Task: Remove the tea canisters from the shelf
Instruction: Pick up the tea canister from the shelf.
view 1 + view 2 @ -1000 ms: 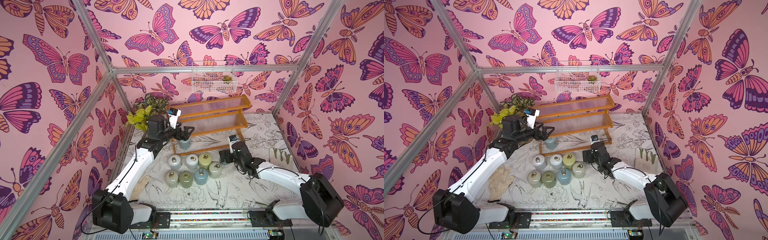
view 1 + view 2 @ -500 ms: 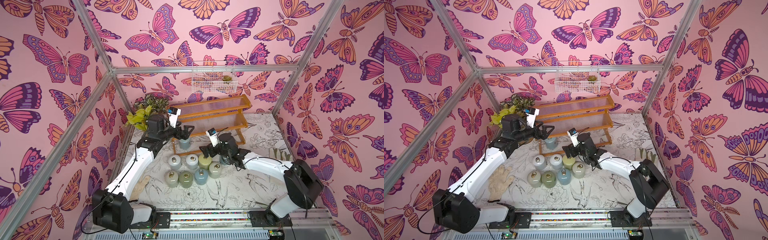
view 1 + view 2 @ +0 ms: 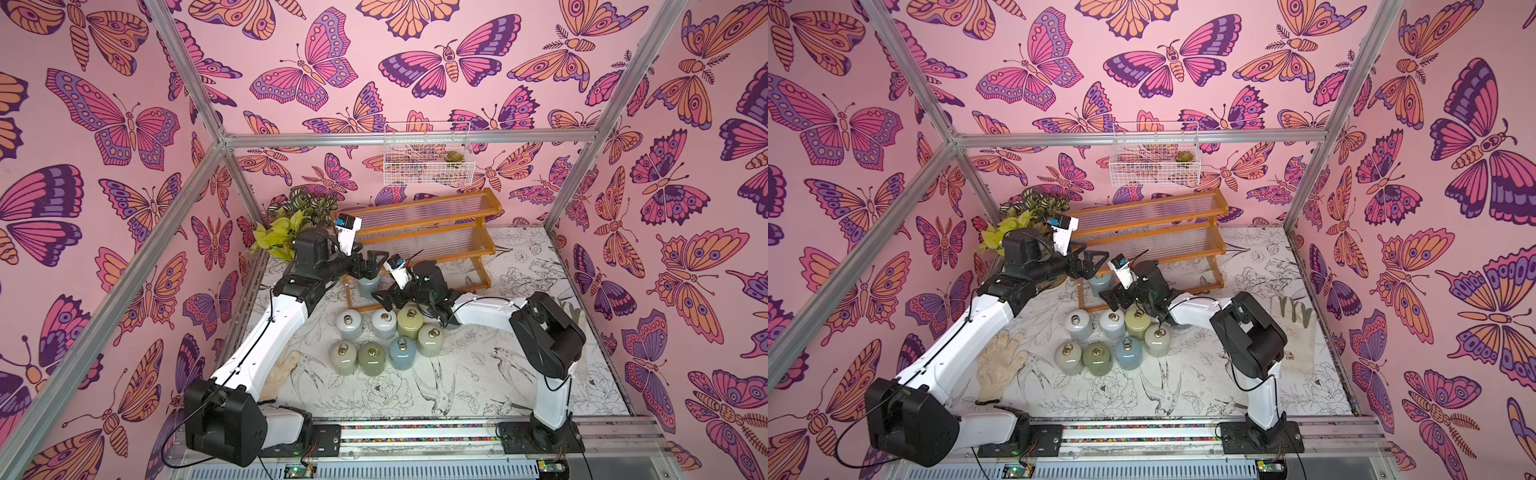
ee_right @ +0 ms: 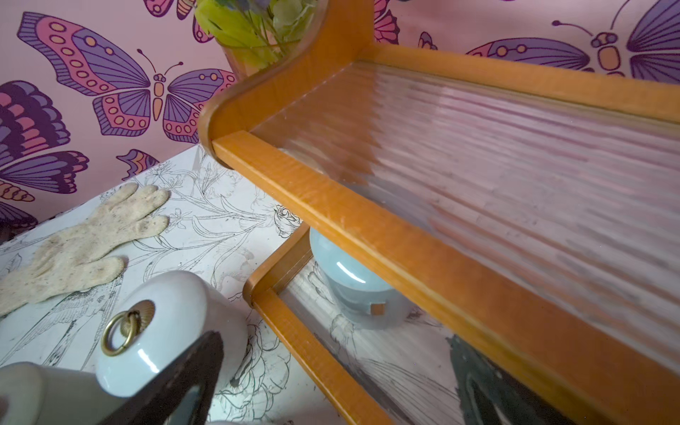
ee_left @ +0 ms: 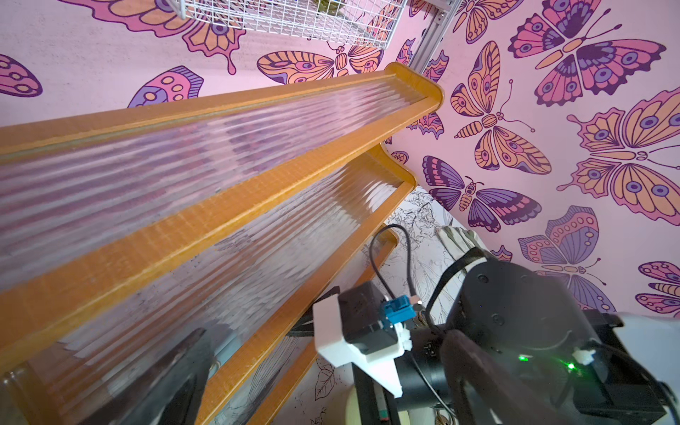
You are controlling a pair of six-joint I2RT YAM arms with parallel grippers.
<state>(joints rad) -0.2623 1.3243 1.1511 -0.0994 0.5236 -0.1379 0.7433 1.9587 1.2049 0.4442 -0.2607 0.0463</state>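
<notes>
While the left gripper (image 3: 375, 262) hangs over the low step of the shelf (image 3: 440, 226), its jaws are spread wide and hold nothing. One blue-grey tea canister (image 3: 369, 285) stands on that low step, right under the left gripper, at the end near the vase of flowers (image 3: 279, 239). Both higher steps are bare.

The right gripper (image 3: 386, 300) is low down, just in front of the shelf and close to the left gripper. Its jaws are wide apart too, with nothing between them. In the right wrist view, a white canister (image 4: 165, 331) sits just beside one finger (image 4: 184, 375), and the blue-grey one shows under the middle step.

Eight other tea canisters (image 3: 372, 358) stand upright on the table (image 3: 498, 386) in front of the shelf, packed close in two rows. A cream glove (image 3: 280, 370) lies flat beside the left arm
</notes>
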